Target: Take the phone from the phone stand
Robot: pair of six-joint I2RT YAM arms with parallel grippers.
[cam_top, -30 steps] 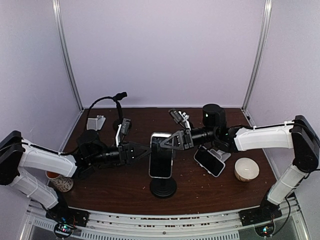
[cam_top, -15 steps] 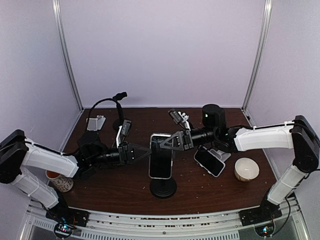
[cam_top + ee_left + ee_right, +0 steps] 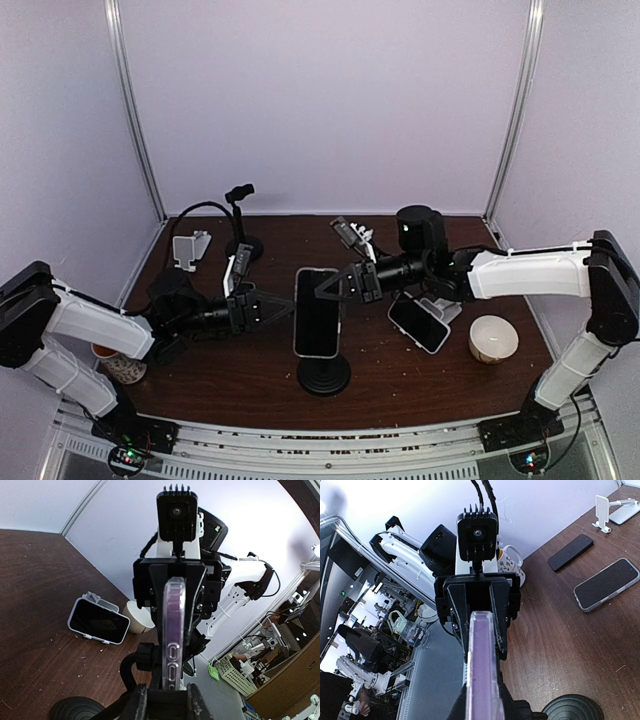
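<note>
The phone (image 3: 318, 312), dark screen in a clear case, stands upright in the black phone stand, whose round base (image 3: 322, 377) rests on the table. My left gripper (image 3: 290, 307) is at the phone's left edge. In the left wrist view it (image 3: 166, 705) is shut on the stand's black side clamp, with the phone (image 3: 173, 615) edge-on above. My right gripper (image 3: 325, 290) is at the phone's upper right edge. In the right wrist view it (image 3: 484, 707) is shut on the phone (image 3: 482, 650), seen edge-on.
A second phone (image 3: 418, 322) in a white holder lies right of the stand, beside a white cup (image 3: 492, 338). A gooseneck holder (image 3: 238, 215) and a grey stand (image 3: 190, 246) are back left, a mug (image 3: 125, 365) near left.
The phone, the stand and both grippers have shifted slightly left. The left arm has drawn back to the left.
</note>
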